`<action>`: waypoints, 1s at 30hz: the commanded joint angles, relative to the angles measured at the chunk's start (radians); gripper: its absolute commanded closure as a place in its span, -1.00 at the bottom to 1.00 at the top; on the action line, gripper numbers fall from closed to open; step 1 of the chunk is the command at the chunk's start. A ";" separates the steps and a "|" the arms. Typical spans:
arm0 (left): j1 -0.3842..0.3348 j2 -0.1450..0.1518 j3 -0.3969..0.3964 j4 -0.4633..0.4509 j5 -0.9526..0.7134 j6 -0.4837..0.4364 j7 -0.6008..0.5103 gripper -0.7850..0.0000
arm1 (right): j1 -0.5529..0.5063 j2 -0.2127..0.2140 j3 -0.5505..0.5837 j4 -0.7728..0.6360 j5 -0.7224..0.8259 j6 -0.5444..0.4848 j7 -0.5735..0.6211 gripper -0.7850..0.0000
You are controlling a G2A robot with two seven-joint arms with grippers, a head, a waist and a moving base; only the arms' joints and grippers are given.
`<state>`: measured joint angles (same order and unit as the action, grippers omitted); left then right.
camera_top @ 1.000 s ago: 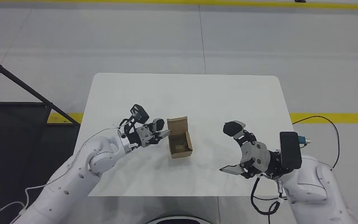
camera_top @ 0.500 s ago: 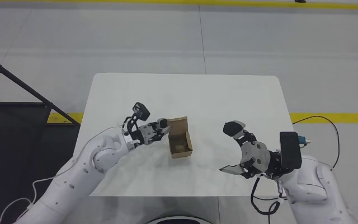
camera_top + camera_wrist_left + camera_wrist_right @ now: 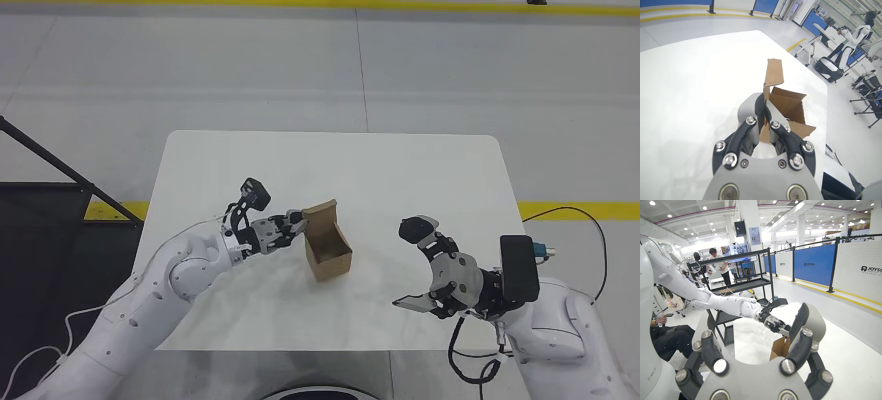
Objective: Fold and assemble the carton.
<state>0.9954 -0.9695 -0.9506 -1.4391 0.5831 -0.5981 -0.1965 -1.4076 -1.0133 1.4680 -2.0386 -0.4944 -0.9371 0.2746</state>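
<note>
**Item: brown carton, part-erected, held at one flap**

The carton [image 3: 326, 248] is sitting just left of centre on the white table [image 3: 420, 160], open side up, and its brown inside is showing. One long flap [image 3: 774, 73] is standing upright at the carton's upper end in the top view. Shorter flaps are splaying outward at the rim nearest the lower right of the left wrist view. From above the body appears to be leaning a little toward the right of the frame, though whether its base is lying flat cannot be told.

The left gripper [image 3: 292, 225] is reaching in from the left of the top view. Its fingers [image 3: 761, 108] are pressing together on the left edge of the upright long flap, one pad on each side. This hold is probably steadying the box so that the flaps can be worked.

The right gripper [image 3: 408, 268] is hovering well apart from the carton at the lower right of the top view. Its jaws are spread wide and gripping nothing, and it is likely waiting to fold.

Bare table is lying between the right gripper and the carton. For any fold, the raised flap and the left gripper's fingers on it are the likely obstacles. A black shelf cart [image 3: 761, 283] is standing beyond the table at the centre of the right wrist view. A dark cable [image 3: 575, 213] is trailing at the right edge of the top view.
</note>
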 commanded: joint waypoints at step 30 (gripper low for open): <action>-0.210 -0.082 0.096 0.297 0.036 -0.374 0.053 1.00 | 0.000 0.000 0.000 0.000 0.000 0.000 0.000 -1.00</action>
<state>0.7945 -1.0476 -0.8621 -1.1554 0.6255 -0.9713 -0.1416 -1.4076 -1.0133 1.4680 -2.0386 -0.4944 -0.9371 0.2746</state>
